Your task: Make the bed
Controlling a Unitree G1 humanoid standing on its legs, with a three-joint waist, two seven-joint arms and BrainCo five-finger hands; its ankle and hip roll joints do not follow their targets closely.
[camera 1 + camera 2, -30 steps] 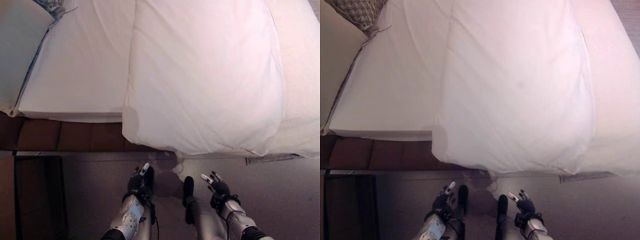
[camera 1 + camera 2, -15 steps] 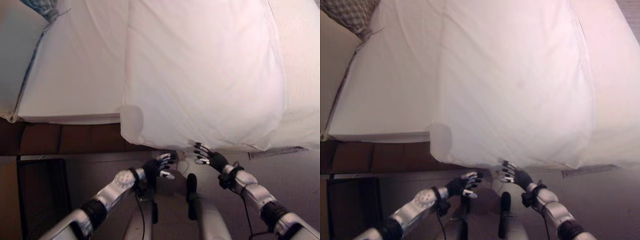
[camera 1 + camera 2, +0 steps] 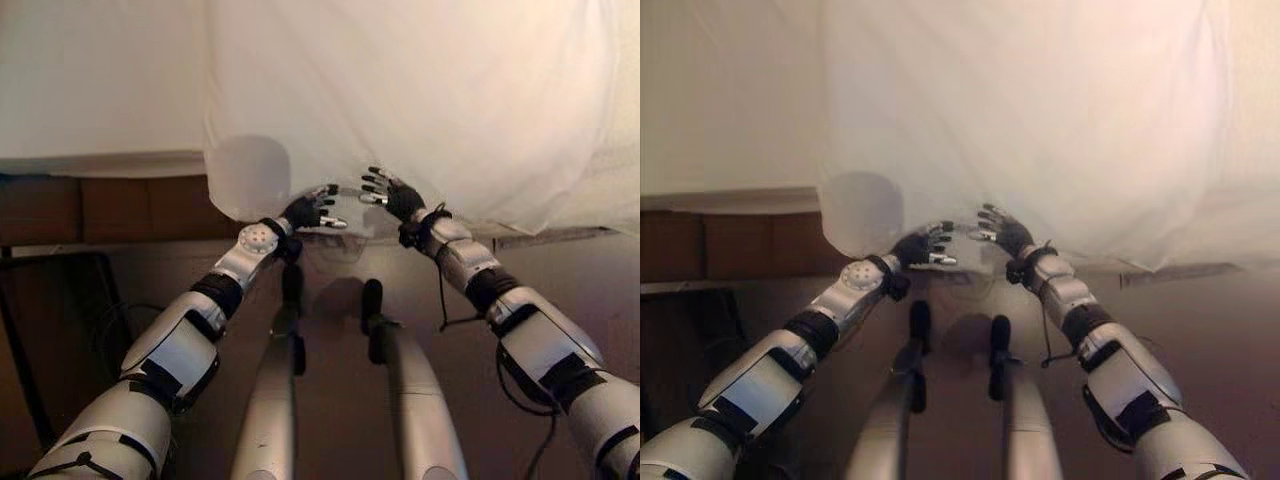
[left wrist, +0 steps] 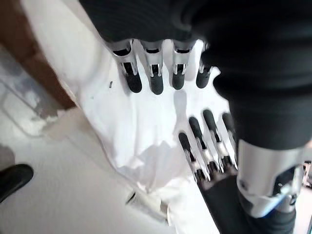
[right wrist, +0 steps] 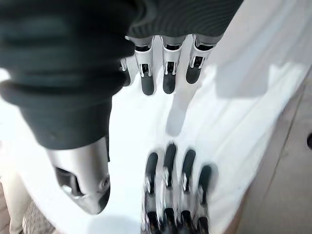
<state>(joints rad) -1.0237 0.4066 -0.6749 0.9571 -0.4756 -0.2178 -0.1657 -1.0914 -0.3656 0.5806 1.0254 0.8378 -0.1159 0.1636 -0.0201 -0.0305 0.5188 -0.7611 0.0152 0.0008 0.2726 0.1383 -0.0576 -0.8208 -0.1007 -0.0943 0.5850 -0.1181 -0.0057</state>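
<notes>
My left hand [image 3: 305,210] and right hand [image 3: 398,197] reach side by side at the white duvet's [image 3: 420,100] hanging edge, fingers [image 4: 155,78] straight, holding nothing. The duvet's long axis runs away from me up the bed [image 3: 90,90]; its near corner droops over the floor [image 3: 150,270].

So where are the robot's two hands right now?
In the eye views both hands, left hand and right hand, are side by side with fingers straight at the hanging lower edge of the white duvet, just above the floor.

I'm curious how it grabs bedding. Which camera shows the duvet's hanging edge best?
The left wrist view: the duvet edge hangs just past the open left hand. The eye views show it from farther off, the right wrist view plain cloth.
</notes>
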